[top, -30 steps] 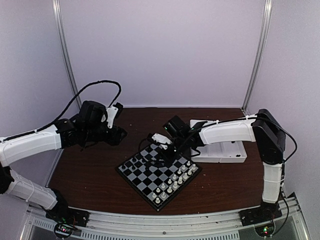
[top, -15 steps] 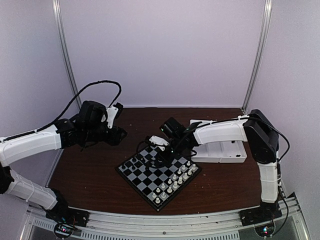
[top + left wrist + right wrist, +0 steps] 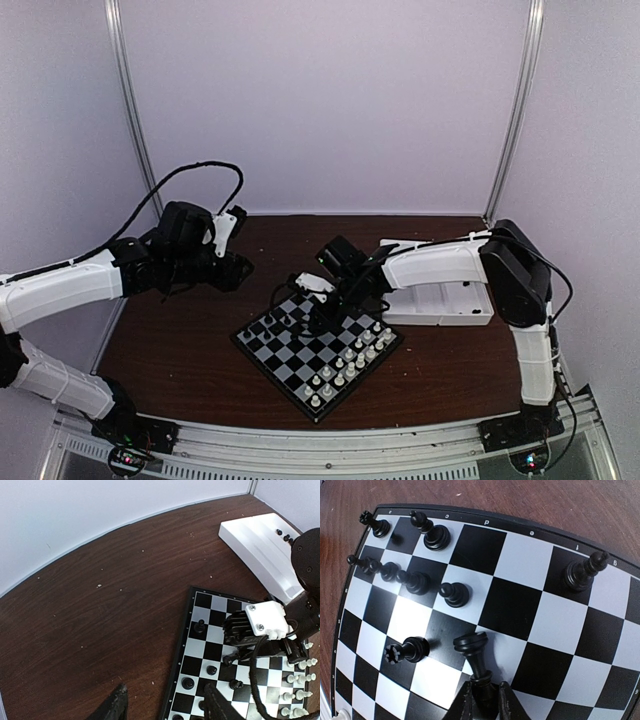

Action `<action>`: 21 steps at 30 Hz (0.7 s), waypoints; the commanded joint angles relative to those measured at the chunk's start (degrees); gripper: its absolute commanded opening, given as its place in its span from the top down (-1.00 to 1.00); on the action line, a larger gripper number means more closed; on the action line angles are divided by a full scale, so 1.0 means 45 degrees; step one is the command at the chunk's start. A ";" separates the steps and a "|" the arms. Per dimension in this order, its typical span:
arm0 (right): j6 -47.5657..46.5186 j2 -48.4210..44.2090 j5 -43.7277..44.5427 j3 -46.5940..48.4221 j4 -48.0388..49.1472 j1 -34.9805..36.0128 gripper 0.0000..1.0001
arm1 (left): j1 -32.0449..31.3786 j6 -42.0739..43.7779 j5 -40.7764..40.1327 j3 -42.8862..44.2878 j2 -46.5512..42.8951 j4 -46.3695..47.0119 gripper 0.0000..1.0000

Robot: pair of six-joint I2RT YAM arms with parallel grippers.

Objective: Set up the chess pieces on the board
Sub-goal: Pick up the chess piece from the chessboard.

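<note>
The board (image 3: 290, 352) lies at the table's middle, turned diamond-wise. My right gripper (image 3: 483, 690) is shut on the head of a black chess piece (image 3: 475, 652), which hangs tilted, its round base just above a square near the board's middle. From the top view that gripper (image 3: 318, 315) is low over the board's far half. Other black chess pieces (image 3: 436, 535) stand along the far rows, one alone (image 3: 580, 572) at the right. My left gripper (image 3: 167, 707) is open and empty over the board's left edge (image 3: 182, 645), raised at the left in the top view (image 3: 235, 268).
A white compartment tray (image 3: 450, 300) sits right of the board, with a few small dark pieces in it (image 3: 285, 536). White chessmen (image 3: 350, 365) fill the board's near-right rows. Brown tabletop (image 3: 100, 605) lies to the left, and white walls enclose the back and sides.
The right arm has shifted slightly left and lower over the board with the black piece, and its fingers have tightened. The left arm has not moved.
</note>
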 commanded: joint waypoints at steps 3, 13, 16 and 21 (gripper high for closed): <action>-0.0044 0.0129 0.0056 0.0294 -0.0206 -0.0083 0.68 | 0.0101 0.0251 -0.0153 0.0530 0.0118 -0.0180 -0.04; 0.0581 -0.1403 -0.0029 -0.0307 -0.0467 -0.0339 0.74 | 0.0103 0.0316 0.0091 0.0532 0.0211 -0.0120 -0.04; 0.0755 -0.1969 -0.0108 -0.0612 -0.0613 -0.0419 0.75 | 0.0101 0.0345 0.0326 0.0458 0.0279 0.0048 -0.04; 0.1060 -0.2339 -0.0286 -0.0644 -0.1236 -0.0562 0.76 | 0.0101 0.0375 0.0500 0.0398 0.0394 0.0236 -0.04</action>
